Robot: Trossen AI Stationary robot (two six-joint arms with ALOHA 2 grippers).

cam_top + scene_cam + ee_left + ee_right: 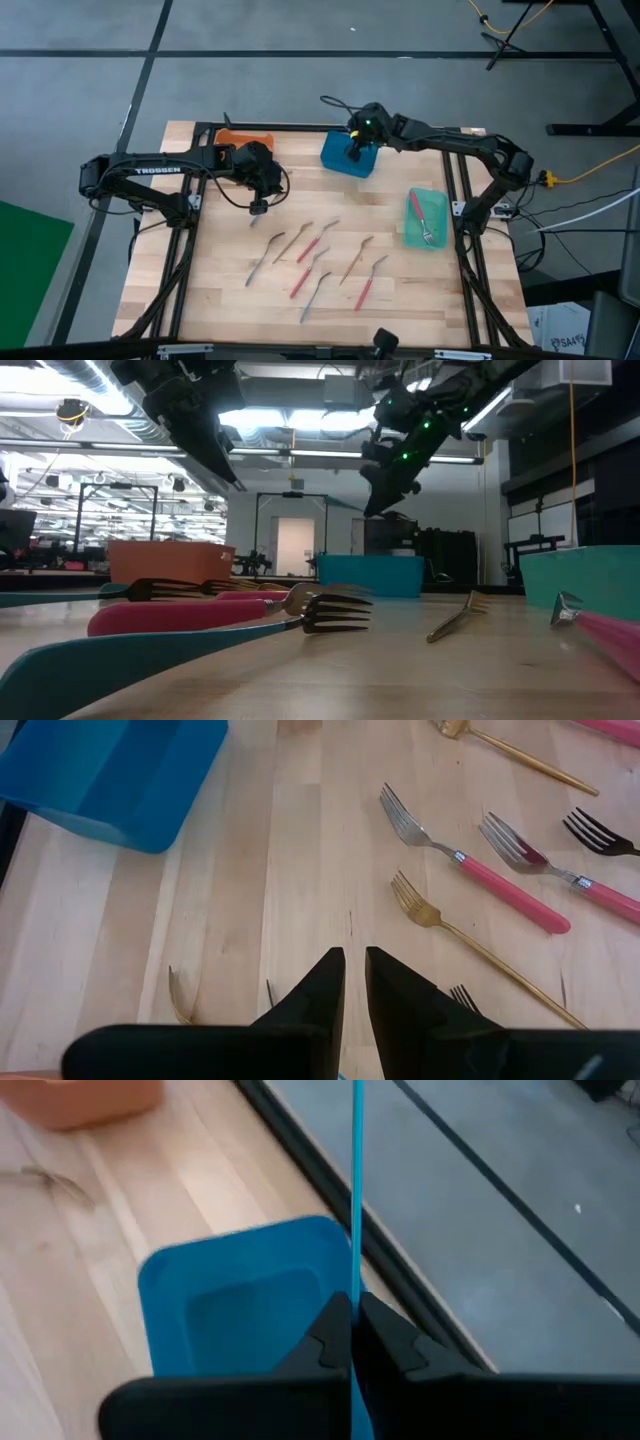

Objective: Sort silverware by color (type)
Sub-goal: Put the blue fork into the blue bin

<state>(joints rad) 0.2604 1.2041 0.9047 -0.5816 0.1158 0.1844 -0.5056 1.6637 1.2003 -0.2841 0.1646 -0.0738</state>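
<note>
Pinching a slim teal-handled utensil point(355, 1200) aslant over blue bin point(240, 1305): right pincer point(352, 1335).

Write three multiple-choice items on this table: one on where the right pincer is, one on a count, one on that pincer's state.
1. The right pincer is over:
A. the orange bin
B. the blue bin
C. the green bin

2. Bins on the table:
A. two
B. three
C. five

3. The right pincer is:
A. wide open, empty
B. shut on a gold fork
C. shut on a slim blue utensil

Key:
1 B: the high view shows it above the blue bin.
2 B: one orange, one blue and one green bin show.
3 C: its wrist view shows it clamped on the blue utensil.
The left pincer hovers near the orange bin.
</note>
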